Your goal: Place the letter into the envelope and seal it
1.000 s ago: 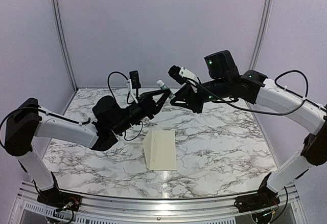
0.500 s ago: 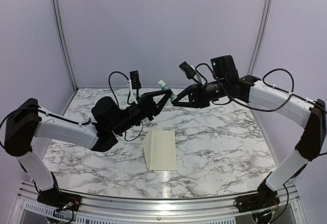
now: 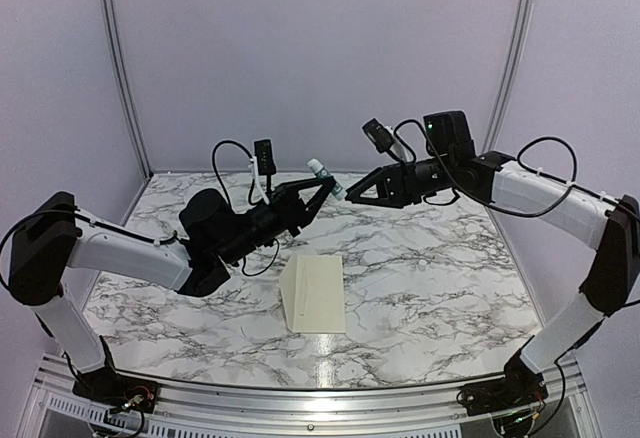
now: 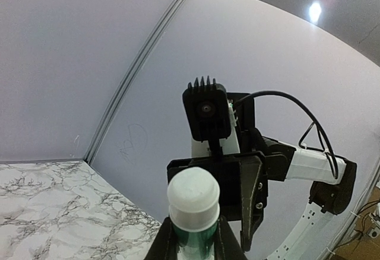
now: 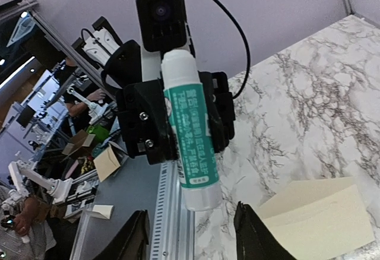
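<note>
At centre frame a glue tube point(image 3: 321, 171) is gripped by the left fingers point(image 5: 147, 129), while the right fingers point(image 5: 135, 239) are held parted, seemingly clear of it.

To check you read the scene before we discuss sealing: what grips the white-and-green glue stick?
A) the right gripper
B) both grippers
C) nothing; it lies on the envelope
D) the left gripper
D: the glue stick sits clamped in the left gripper, raised in the air, while the right gripper faces it with its jaws open, not closed on it.
</note>
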{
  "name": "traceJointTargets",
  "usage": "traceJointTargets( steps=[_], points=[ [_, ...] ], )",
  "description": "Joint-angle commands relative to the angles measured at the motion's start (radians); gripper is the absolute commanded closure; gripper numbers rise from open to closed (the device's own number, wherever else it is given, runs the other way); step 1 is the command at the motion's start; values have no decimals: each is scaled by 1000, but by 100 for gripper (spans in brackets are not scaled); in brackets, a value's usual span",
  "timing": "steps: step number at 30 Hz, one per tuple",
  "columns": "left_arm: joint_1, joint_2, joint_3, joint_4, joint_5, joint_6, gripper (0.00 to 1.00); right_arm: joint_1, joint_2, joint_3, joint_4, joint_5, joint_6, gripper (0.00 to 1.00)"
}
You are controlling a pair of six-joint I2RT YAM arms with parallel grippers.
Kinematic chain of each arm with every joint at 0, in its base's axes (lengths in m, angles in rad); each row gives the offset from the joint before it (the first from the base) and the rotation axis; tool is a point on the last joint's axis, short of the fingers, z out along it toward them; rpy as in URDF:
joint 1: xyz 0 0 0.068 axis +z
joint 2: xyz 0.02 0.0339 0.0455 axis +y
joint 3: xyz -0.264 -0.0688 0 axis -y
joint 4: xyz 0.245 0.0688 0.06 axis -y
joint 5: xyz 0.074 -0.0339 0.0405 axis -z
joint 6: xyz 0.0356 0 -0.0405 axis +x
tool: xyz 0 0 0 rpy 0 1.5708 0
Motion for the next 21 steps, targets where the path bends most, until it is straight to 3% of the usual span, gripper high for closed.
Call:
traceJointTargets(
  steps=[1, 10, 21],
  points=[
    [6, -26, -7, 5, -32, 17, 100, -2, -58, 90, -206, 229, -241, 52],
    [6, -16, 3, 7, -26, -2, 100, 129, -75, 162, -320, 578, -424, 50],
    [6, -15, 5, 5, -16, -12, 100, 180, -18, 218, -311, 632, -414, 54]
  ],
)
